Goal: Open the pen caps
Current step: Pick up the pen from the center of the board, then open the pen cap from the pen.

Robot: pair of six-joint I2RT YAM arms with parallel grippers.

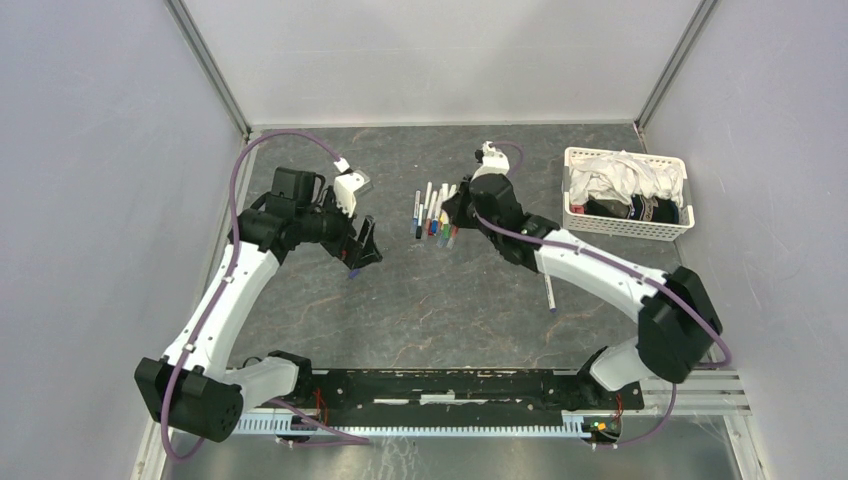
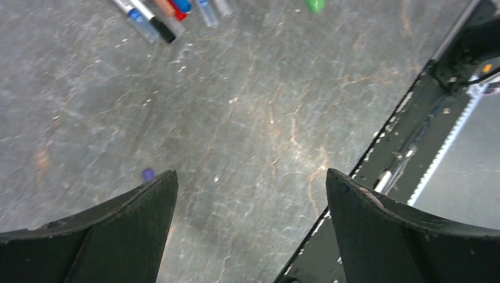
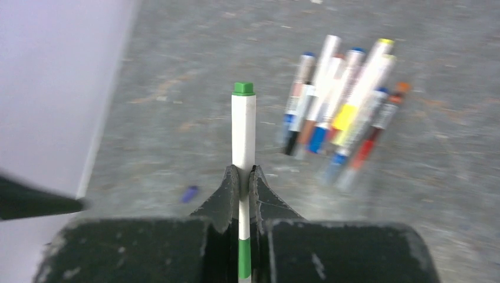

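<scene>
My right gripper [image 3: 244, 171] is shut on a white pen [image 3: 243, 127] with a green end [image 3: 243, 88]; the barrel stands out past the fingertips and a green band shows lower down between the jaws. The other pens [image 3: 342, 112] lie bunched on the table just beyond; from above the same bunch of pens [image 1: 432, 212] sits beside the right gripper [image 1: 455, 205]. A small purple cap [image 2: 147, 174] lies loose by my left gripper [image 2: 252, 177], which is wide open and holds nothing. In the top view the left gripper [image 1: 362, 250] hovers left of the pens, the purple cap [image 1: 352, 273] at its tip.
A white basket [image 1: 620, 227] holding cloth and dark items stands at the back right. A single pen [image 1: 549, 293] lies on the table under the right arm. The black base rail [image 1: 450, 385] runs along the near edge.
</scene>
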